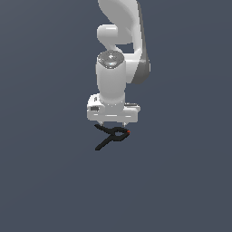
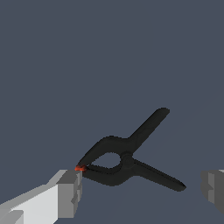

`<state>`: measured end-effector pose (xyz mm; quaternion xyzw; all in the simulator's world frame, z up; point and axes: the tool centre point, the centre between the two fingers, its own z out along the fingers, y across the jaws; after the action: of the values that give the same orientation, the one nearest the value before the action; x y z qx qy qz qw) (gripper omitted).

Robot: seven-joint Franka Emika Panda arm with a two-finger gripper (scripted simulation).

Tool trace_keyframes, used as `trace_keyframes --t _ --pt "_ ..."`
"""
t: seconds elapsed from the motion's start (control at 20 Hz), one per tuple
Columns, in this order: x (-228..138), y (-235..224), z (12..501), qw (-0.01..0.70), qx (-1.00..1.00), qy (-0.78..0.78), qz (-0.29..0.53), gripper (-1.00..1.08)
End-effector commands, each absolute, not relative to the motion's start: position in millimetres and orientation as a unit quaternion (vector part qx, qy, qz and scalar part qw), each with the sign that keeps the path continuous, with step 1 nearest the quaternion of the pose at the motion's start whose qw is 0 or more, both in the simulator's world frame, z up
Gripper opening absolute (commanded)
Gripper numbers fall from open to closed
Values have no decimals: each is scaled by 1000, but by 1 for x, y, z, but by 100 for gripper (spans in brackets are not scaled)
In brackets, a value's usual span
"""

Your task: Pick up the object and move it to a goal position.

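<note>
The fingers (image 2: 65, 192) stand wide apart, released, with nothing clenched between them. In the wrist view one grey pad sits at one side of the picture and the other finger only peeks in at the far edge, so the gap between them is broad.

Going from the exterior view's left: the spring clamp (image 1: 112, 135) has its two thin black handles splayed out toward that side, one reaching up toward the gripper (image 1: 112, 123), the other slanting down and away. Next comes its looped middle, lying right under the white hand. At the exterior view's right end is the tiny red-orange tip (image 1: 128, 132), just below the finger on that side.

The wrist view shows the clamp (image 2: 127, 159) lying flat on the dark grey worktop (image 2: 109, 57), between the two fingers. Its red-orange tip (image 2: 80, 168) is right at the corner of the nearer grey pad; whether it touches I cannot tell. The handle ends stop short of the other finger.

Above it all the white arm (image 1: 120, 36) rises out of the top of the exterior view, the hand pointing straight down over the clamp.
</note>
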<state>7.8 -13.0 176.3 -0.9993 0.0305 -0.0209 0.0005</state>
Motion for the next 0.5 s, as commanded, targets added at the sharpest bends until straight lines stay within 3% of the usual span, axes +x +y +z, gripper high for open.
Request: trace_keyframes --t 0.0,0.45 --pt "8 -13 176 0 -999 31 -21 28" --pt "7 -11 179 -2 -999 30 -19 28"
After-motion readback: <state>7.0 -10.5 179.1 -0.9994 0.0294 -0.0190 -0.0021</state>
